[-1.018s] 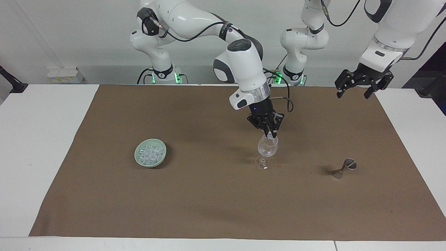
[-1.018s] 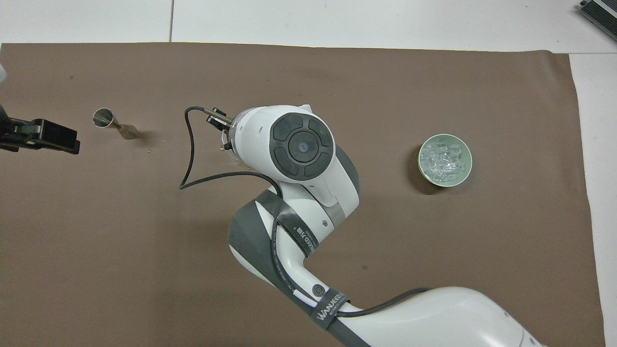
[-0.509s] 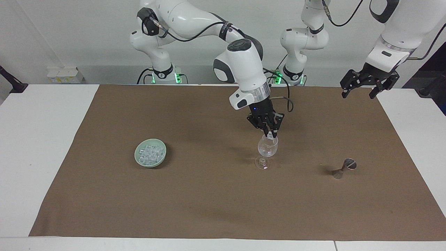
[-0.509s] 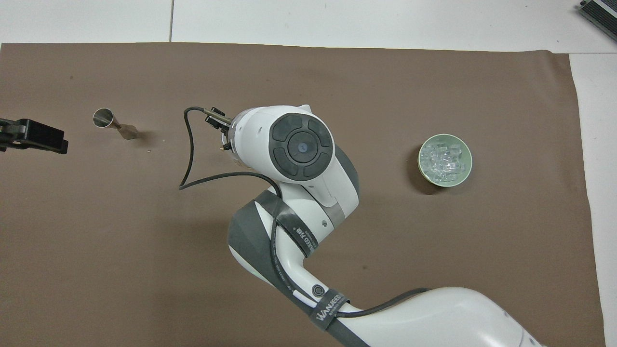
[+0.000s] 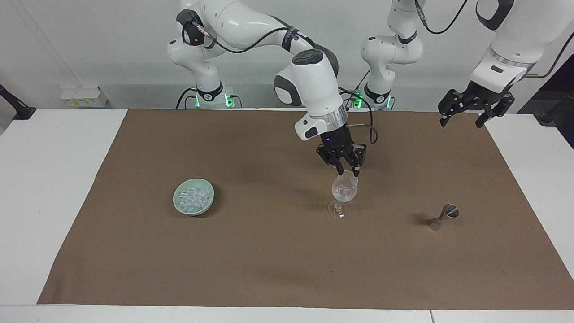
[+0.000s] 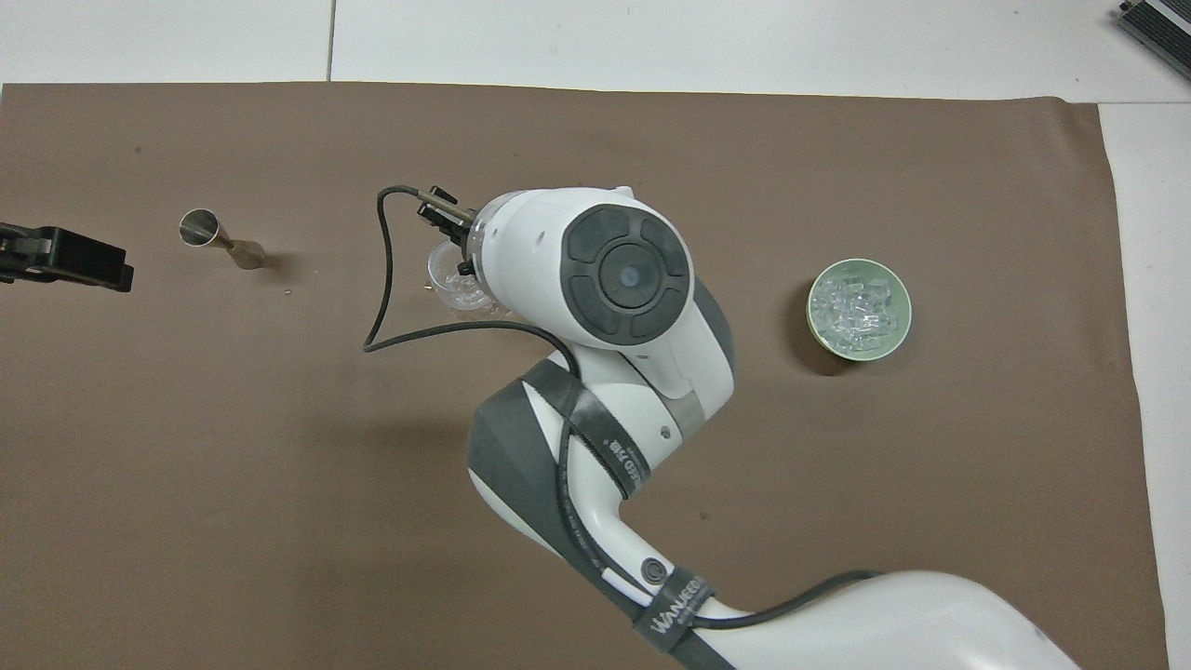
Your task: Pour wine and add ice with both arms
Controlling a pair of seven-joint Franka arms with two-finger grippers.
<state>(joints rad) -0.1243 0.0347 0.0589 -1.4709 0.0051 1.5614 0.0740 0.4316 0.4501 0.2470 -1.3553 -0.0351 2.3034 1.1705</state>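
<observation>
The right gripper (image 5: pixel 348 172) hangs just over the clear stemmed wine glass (image 5: pixel 344 190) mid-bench, fingers parted and empty. The heap of small clear ice cubes (image 5: pixel 193 198) sits in the pale green bowl (image 5: pixel 179 207) toward the right arm's end. The left gripper (image 5: pixel 464 117) waits open (above the cloth's edge). Risk — a descending fingertip could clip the rim and topple the glass.

I see clear stemmed wine glass (image 5: pixel 344 190) mid brown cloth (image 5: pixel 269 260); pale green bowl (image 5: pixel 193 197) with ice (image 5: pixel 194 196) toward right arm's end; small metal jigger (image 5: pixel 443 216) toward left arm's end.
</observation>
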